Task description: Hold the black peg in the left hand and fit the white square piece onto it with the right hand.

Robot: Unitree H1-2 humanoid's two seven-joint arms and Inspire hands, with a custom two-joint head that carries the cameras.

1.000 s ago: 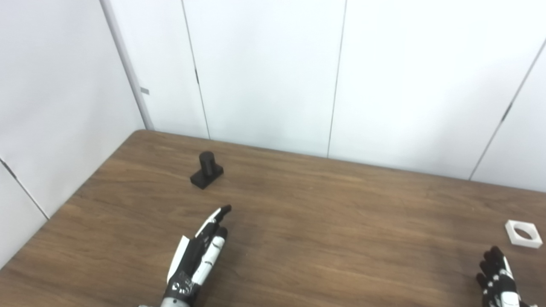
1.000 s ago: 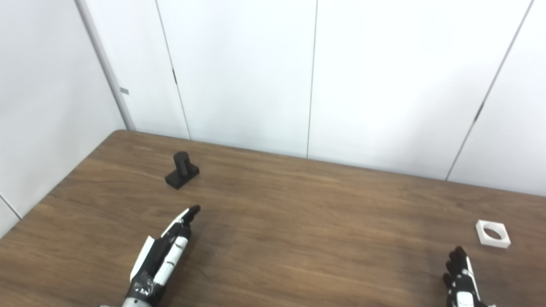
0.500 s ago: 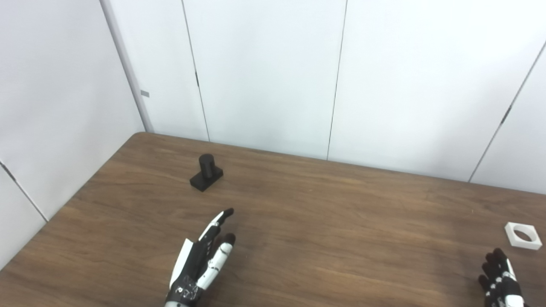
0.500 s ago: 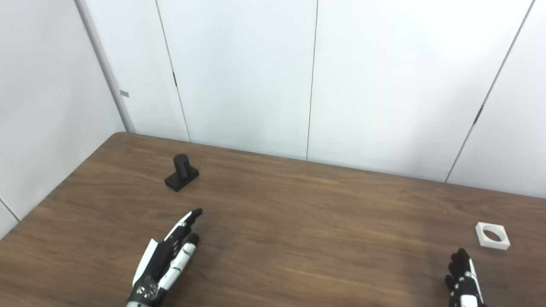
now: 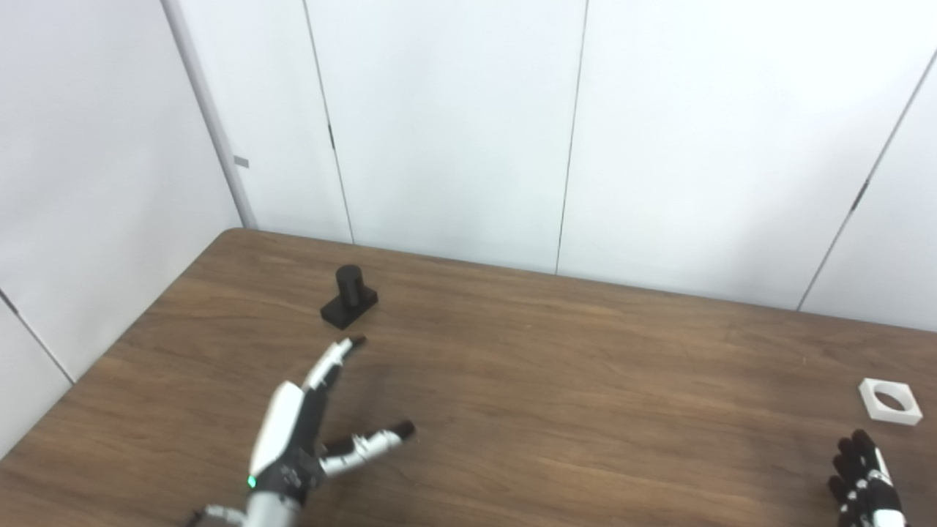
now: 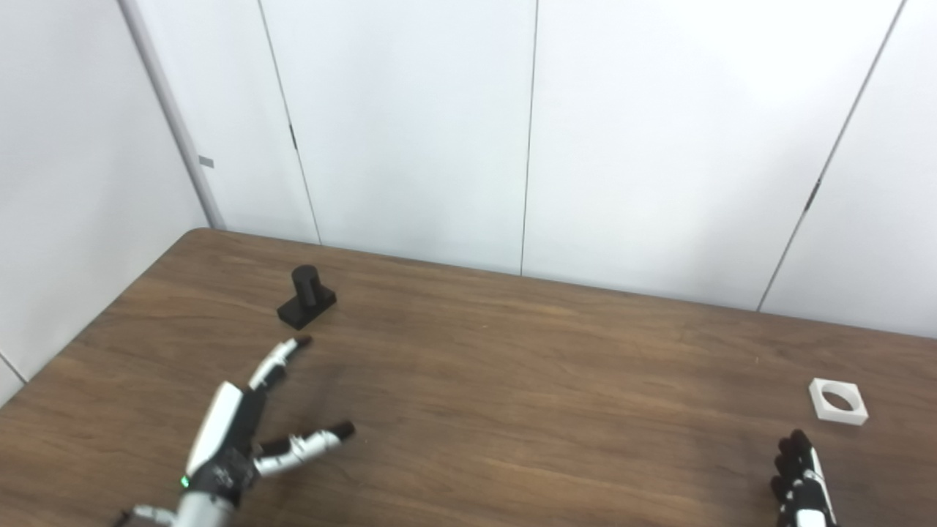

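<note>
Left eye view: the left hand has spread since a second ago, thumb swung out to the right, fingers now reaching closer to the black peg, which stands untouched on the far left of the brown wooden table. White wall panels rise behind.

Right eye view: the right hand, empty at the near right edge with fingers extended, sits just short of the white square piece, lying flat as before.
</note>
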